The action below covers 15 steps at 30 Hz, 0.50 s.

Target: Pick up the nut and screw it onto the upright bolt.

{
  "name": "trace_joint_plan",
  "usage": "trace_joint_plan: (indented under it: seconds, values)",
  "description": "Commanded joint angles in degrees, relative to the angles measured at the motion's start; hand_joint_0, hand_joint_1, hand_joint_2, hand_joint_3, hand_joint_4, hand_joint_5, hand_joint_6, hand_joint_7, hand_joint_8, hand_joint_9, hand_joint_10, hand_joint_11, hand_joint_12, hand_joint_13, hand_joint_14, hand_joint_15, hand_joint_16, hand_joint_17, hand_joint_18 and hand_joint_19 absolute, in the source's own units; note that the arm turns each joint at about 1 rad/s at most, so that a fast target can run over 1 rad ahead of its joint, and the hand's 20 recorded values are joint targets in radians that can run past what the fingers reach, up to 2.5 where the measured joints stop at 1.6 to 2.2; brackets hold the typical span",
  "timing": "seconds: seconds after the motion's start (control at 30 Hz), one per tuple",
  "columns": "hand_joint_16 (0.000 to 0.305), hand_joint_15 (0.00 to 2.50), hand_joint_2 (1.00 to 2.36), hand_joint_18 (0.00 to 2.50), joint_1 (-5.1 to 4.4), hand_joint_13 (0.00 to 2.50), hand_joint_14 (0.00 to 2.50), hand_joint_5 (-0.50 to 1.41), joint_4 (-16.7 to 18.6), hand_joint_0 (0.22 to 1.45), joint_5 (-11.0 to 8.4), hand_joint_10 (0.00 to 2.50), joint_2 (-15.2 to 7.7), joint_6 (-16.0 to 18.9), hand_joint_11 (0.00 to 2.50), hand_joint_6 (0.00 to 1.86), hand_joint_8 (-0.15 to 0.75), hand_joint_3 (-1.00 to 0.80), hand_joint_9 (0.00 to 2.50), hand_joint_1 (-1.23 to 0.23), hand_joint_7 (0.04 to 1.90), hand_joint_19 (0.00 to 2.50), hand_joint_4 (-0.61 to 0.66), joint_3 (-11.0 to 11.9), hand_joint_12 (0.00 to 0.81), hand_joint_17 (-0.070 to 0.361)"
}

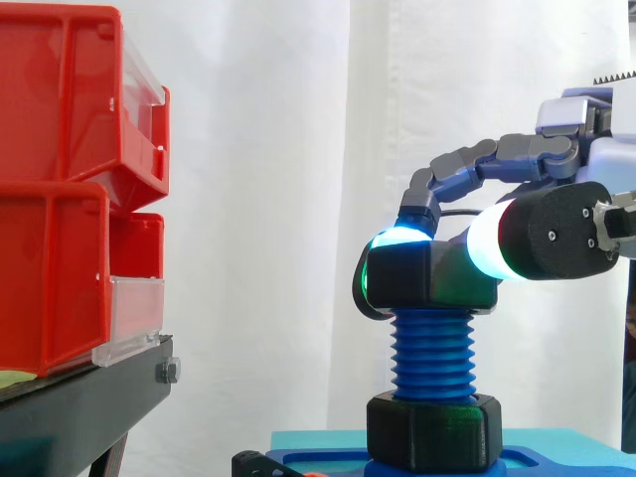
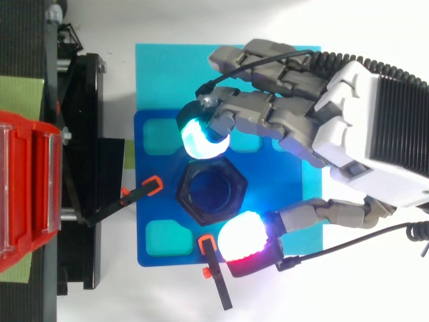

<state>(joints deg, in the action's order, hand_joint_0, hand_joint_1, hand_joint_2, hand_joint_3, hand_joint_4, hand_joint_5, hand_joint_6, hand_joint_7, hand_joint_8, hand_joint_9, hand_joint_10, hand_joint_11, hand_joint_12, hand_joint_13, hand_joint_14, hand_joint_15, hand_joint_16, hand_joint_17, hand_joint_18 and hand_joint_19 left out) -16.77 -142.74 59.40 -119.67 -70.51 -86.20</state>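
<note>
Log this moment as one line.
hand: shut on nut, pads on opposite sides | nut: at top of upright bolt | second nut: at bolt base

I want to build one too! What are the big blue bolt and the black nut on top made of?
The bolt: probably plastic, matte blue; chunky rounded threads, no metal shine. The nut: likely plastic too, matte black, dull faces.

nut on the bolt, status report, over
Hand shut on nut, pinched between glowing pads. Nut at top of upright blue bolt, threads below bare. Second black nut at bolt's base, well clear.
</note>
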Motion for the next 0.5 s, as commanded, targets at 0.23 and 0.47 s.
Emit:
trace_joint_plan:
  seconds: [0.23,0.47]
  values:
    - [0.030,0.00,1.00,0.53,0.43,0.71,0.00,-0.18,0.54,0.56,0.11,0.00,-0.92,-0.07,0.01,0.71,0.325,-0.50,0.64,-0.60,1.04,0.00,0.27,0.06,0.291,0.068]
    - [0.030,0.00,1.00,0.53,0.60,0.72,0.00,-0.18,0.71,0.56,0.19,0.00,-0.92,0.02,0.01,0.71,0.323,-0.50,0.64,-0.60,1.05,0.00,0.26,-0.02,0.291,0.069]
